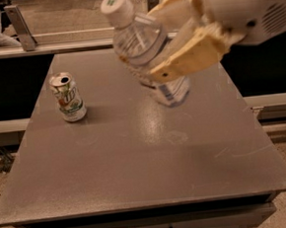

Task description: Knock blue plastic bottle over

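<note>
Your gripper (163, 41) fills the frame's upper right, tan fingers (193, 57) clamped on the blue plastic bottle (136, 37) — it leans steeply between them, white cap toward the upper left, base low over the grey table (138, 176). The soda can (68, 97) stands upright at left.

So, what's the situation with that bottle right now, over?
Gripper upper right, shut around blue plastic bottle. Bottle tilted, cap up-left, not yet lying on table. Soda can upright at left, well apart, nothing in the way.
</note>
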`<state>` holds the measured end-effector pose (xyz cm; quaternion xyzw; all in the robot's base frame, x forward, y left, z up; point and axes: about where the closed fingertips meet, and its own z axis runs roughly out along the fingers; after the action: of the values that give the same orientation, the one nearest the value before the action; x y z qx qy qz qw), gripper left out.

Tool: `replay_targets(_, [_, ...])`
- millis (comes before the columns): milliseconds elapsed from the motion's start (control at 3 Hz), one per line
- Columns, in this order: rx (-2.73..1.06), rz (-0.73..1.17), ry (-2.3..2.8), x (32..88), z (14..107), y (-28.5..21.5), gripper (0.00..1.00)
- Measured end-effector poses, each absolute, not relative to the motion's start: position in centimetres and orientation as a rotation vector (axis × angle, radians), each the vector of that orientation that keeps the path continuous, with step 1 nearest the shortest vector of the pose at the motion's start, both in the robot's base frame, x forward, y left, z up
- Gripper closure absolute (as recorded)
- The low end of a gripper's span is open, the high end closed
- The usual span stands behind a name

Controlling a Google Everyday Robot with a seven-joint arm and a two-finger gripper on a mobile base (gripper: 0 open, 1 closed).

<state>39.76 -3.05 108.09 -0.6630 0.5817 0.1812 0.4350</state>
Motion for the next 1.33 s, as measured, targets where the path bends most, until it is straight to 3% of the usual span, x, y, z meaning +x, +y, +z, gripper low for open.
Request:
replay_targets(667, [-1.699, 0.395, 1.494, 39.5, 110.0, -4.0, 1.00])
replay_targets(1333, [-1.875, 0.565, 1.890, 37.8, 99.0, -5.3, 1.00])
